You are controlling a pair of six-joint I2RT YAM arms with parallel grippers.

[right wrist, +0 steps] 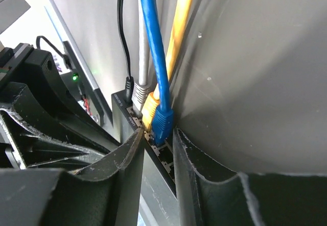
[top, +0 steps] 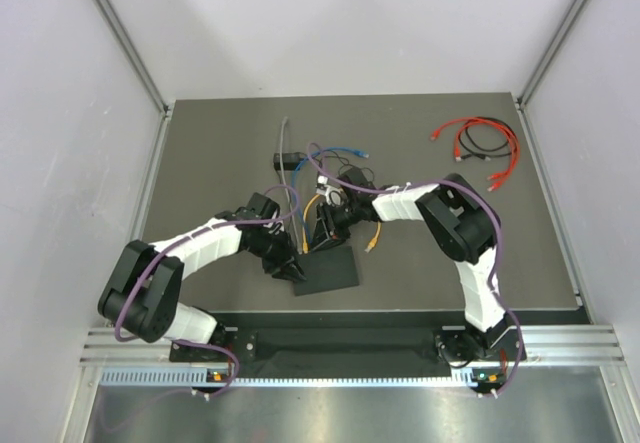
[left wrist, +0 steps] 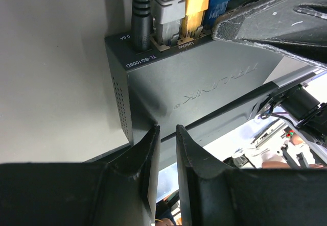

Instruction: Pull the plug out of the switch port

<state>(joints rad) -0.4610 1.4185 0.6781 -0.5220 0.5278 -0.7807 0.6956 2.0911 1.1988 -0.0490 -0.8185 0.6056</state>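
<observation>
**Jaws set around the blue plug, pull not yet made**

The right gripper [right wrist: 157, 138] fills the foreground of its own view. Its fingers are parted a little and stand either side of the blue plug [right wrist: 163, 120], which sits seated in its port. No firm pinch shows, so this gripper has hold of nothing.

The left gripper [left wrist: 167, 134] is closed to a narrow gap on the near edge of the switch [left wrist: 204, 88] and appears to pin it (a brace for the pull, I judge). The switch lies on the table [top: 220, 143] near the front edge, between the two arms.

The step in hand looks like the grasp itself. The next move calls for closing squarely on the blue plug, freeing its latch if it has one (none is visible), and drawing straight back along the cable line with the left side holding the switch.

The row is tight. The yellow plug [right wrist: 148, 111] sits right against the blue one, with the gray plug [right wrist: 139, 91] and the power lead [right wrist: 129, 83] beyond it. A finger could catch the yellow plug.

Spare leads [top: 480, 143] lie well apart at the table's far right and pose no obstacle.
</observation>
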